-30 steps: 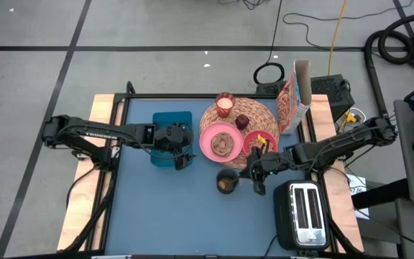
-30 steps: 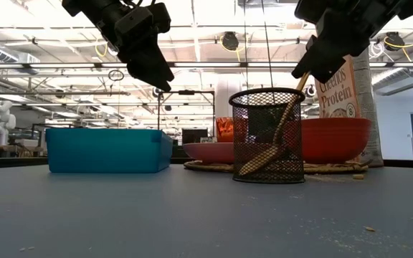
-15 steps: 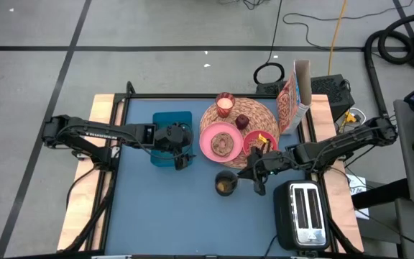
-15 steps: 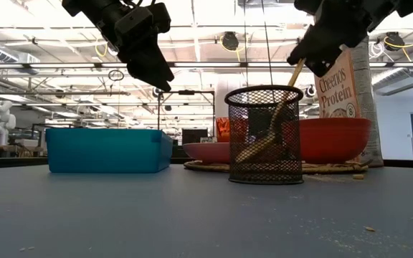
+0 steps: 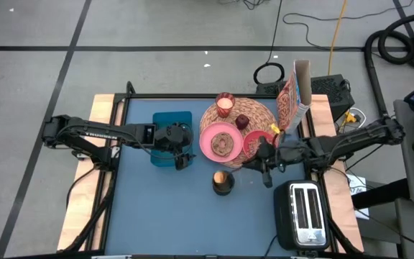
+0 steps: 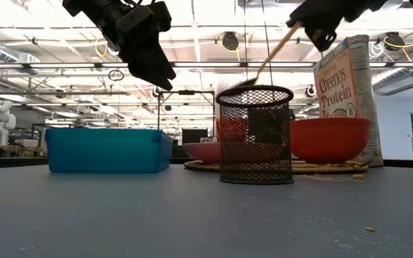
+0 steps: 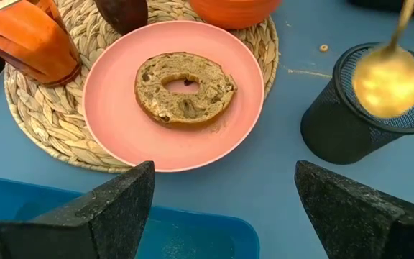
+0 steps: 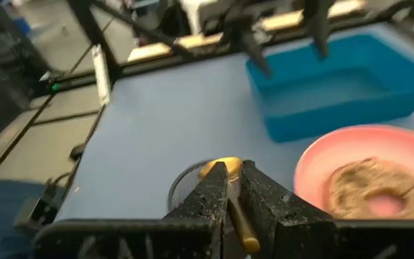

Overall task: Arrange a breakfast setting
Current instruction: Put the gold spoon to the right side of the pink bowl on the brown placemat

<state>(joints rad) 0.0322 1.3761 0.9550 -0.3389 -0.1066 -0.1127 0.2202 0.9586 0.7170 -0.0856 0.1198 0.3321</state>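
Left wrist view, pink plate, bagel

Placemat: woven straw, coarse braided texture, matt.
Plate: pink, smooth, matt plastic look.
Bagel: rough, porous cut face.
Bowl: coral-red, smooth, slight sheen.
Cup: black wire mesh, metal look, matt.
Spoon: gold, polished, glossy.
Bin: teal, smooth plastic look.
Cereal box: printed cardboard.
Table: blue, matt, crumb-flecked.
Toaster: dark casing, metallic slots.
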